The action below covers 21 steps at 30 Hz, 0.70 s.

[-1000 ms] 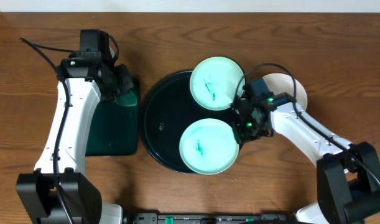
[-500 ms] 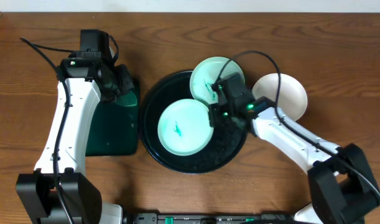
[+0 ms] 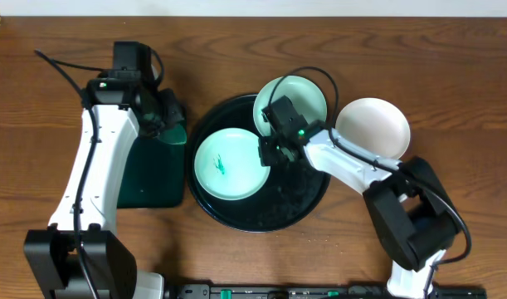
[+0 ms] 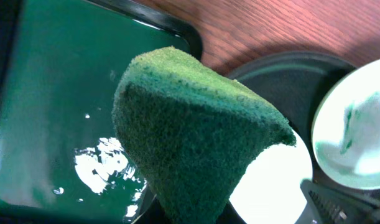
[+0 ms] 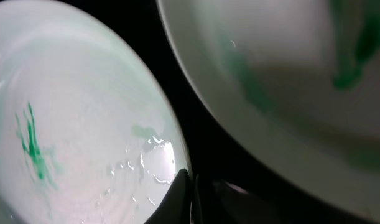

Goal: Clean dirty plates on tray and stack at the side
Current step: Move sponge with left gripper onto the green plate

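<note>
The black tray [image 3: 294,199] holds a turquoise plate [image 3: 228,164] with a teal scribble at its left-centre. A second scribbled turquoise plate [image 3: 301,93] rests on the tray's far right rim. The white plate [image 3: 372,126] sits on the wood to the right. My right gripper [image 3: 265,152] is shut on the right rim of the left turquoise plate. In the right wrist view its fingers [image 5: 180,193] pinch that plate's edge [image 5: 71,137], with the second plate [image 5: 289,81] above. My left gripper [image 3: 164,112] is shut on a green sponge [image 4: 196,124] over the dark-green tray.
The rectangular dark-green tray [image 3: 149,166] lies left of the black tray and looks wet in the left wrist view [image 4: 46,93]. Bare wood tabletop [image 3: 452,100] lies to the right and along the far side.
My right gripper has moved left across the black tray, taking the near turquoise plate from the tray's front right to its left-centre. The left arm has barely moved.
</note>
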Each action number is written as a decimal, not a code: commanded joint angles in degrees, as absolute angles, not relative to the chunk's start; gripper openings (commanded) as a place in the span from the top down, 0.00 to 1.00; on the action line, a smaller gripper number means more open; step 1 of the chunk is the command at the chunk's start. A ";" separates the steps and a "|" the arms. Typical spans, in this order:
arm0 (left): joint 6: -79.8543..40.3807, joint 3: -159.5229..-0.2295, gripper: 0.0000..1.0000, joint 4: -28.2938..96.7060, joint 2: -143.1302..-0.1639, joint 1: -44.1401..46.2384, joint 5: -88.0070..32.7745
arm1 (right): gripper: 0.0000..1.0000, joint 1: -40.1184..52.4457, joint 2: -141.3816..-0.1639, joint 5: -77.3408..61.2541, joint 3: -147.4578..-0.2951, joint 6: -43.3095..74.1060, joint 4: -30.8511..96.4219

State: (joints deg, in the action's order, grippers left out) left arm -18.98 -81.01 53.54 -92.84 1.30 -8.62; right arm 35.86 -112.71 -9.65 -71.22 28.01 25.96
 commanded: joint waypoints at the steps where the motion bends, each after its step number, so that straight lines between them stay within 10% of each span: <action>1: -17.82 -80.68 0.92 53.54 -93.76 2.63 -8.29 | 0.91 36.12 -114.13 -11.20 -74.61 25.58 28.51; 9: -18.11 -80.68 0.93 53.54 -94.37 2.94 -8.36 | 0.79 35.97 -115.20 -11.22 -74.81 25.15 29.19; 21: -22.68 -78.26 0.93 53.25 -95.26 8.34 -8.45 | 0.99 36.03 -115.90 -10.50 -74.78 27.86 28.97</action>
State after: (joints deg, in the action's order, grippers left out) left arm -19.75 -80.44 53.17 -93.91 6.94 -8.64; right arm 35.86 -114.72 -10.90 -73.82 25.93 28.95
